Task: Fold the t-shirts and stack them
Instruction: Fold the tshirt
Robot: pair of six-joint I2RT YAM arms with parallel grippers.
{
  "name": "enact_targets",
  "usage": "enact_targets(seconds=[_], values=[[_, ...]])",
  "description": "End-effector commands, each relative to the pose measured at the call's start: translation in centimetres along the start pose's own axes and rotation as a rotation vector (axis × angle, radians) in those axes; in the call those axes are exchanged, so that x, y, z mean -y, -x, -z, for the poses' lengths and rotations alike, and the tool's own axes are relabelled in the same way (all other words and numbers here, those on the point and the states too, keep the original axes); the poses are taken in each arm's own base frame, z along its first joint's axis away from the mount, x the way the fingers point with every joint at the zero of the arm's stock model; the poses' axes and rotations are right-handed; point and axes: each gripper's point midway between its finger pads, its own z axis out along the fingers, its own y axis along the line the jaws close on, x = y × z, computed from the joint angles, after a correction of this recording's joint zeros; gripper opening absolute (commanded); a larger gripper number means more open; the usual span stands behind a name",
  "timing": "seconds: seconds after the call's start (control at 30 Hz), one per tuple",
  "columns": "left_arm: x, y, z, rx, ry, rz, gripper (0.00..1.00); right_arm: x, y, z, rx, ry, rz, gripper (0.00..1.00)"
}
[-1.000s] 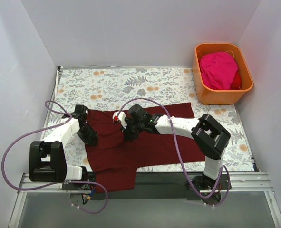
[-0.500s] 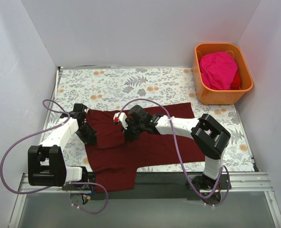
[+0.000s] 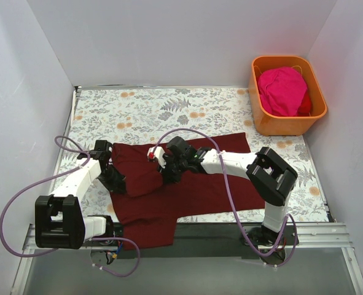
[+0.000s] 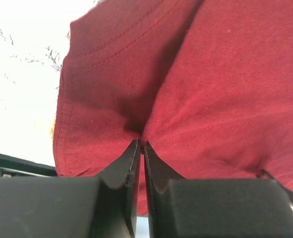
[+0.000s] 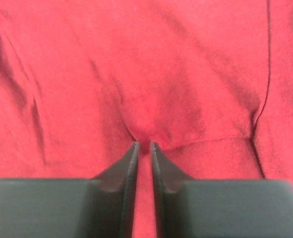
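Observation:
A dark maroon t-shirt [image 3: 199,190] lies spread across the near part of the table, its bottom corner hanging over the front edge. My left gripper [image 3: 118,179] sits at the shirt's left side, where a flap is folded inward. In the left wrist view the left gripper [image 4: 141,145] is shut on a pinch of the maroon t-shirt [image 4: 225,74]. My right gripper [image 3: 167,175] rests near the shirt's upper middle. In the right wrist view the right gripper [image 5: 144,145] stands a slit apart, the maroon t-shirt [image 5: 186,59] puckered between its tips. A magenta-pink t-shirt [image 3: 282,91] lies bunched in the tub.
An orange plastic tub [image 3: 285,126] stands at the back right corner. The floral tablecloth [image 3: 169,110] shows bare behind the maroon shirt. White walls close in the left, back and right. A metal rail runs along the front edge [image 3: 316,232].
The left gripper has shifted only a little, and the folded flap looks much the same. The right gripper has hardly moved, and its jaws have parted slightly.

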Motion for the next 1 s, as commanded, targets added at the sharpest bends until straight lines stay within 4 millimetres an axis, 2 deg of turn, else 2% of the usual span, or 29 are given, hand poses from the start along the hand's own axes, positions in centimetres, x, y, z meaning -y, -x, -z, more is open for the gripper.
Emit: enact_targets(seconds=[0.0,0.07,0.1,0.13,0.2,0.23,0.27,0.3,0.4,0.43,0.47,0.5,0.53,0.6,0.63,0.7,0.73,0.77,0.93,0.97], values=[[0.1,-0.6,0.3,-0.005,-0.030,0.023,0.09,-0.1,0.4,0.7,-0.007,0.011,0.007,0.25],[0.5,-0.1,0.8,0.022,-0.053,0.024,0.17,0.4,0.6,1.4,-0.002,-0.006,-0.009,0.34],[0.7,0.3,1.0,0.041,-0.058,0.023,0.20,1.0,1.1,2.2,0.011,-0.040,-0.012,0.42],[1.0,0.8,1.4,0.063,-0.062,0.024,0.23,2.2,1.1,3.1,0.018,-0.077,-0.031,0.45],[2.0,3.1,2.6,0.150,-0.067,0.020,0.30,4.1,1.2,5.1,0.032,-0.169,-0.054,0.50],[2.3,4.0,3.0,0.182,-0.064,0.012,0.32,6.1,0.8,6.4,0.042,-0.226,-0.091,0.52],[3.3,5.8,4.1,0.247,-0.075,0.009,0.36,7.5,-0.3,7.4,0.030,-0.282,-0.125,0.52],[3.4,6.9,3.9,0.273,-0.048,0.012,0.40,9.9,-0.8,9.6,0.053,-0.354,-0.179,0.52],[6.0,10.3,4.7,0.356,-0.096,0.006,0.46,14.1,-3.4,13.4,0.053,-0.534,-0.298,0.50],[6.7,10.8,3.8,0.335,-0.095,0.000,0.47,16.2,-4.7,15.3,0.057,-0.605,-0.353,0.49],[8.0,12.0,3.7,0.364,-0.129,-0.007,0.47,17.4,-5.4,16.5,0.062,-0.655,-0.394,0.47],[9.0,12.9,3.7,0.377,-0.145,-0.009,0.47,19.0,-6.7,18.2,0.069,-0.702,-0.451,0.45],[9.6,13.7,2.5,0.369,-0.135,-0.015,0.45,19.9,-7.5,18.9,0.072,-0.730,-0.497,0.43],[10.9,15.2,2.0,0.381,-0.142,-0.022,0.36,21.8,-9.2,20.7,0.079,-0.784,-0.569,0.38],[11.1,15.8,0.7,0.376,-0.121,-0.023,0.32,22.4,-9.5,21.2,0.084,-0.802,-0.590,0.38],[11.8,17.1,0.2,0.394,-0.112,-0.026,0.25,23.6,-11.2,21.8,0.074,-0.841,-0.653,0.34],[11.6,17.4,-1.2,0.380,-0.089,-0.027,0.23,24.0,-11.6,21.8,0.068,-0.847,-0.664,0.34],[11.5,17.7,-1.6,0.378,-0.075,-0.026,0.22,24.5,-13.0,21.8,0.032,-0.880,-0.687,0.33],[10.5,18.0,-4.5,0.326,-0.016,-0.006,0.13,25.2,-17.1,21.6,-0.011,-0.919,-0.832,0.31],[9.2,18.9,-5.0,0.316,0.001,0.036,0.13,25.0,-18.2,21.4,-0.034,-0.926,-0.854,0.31]])
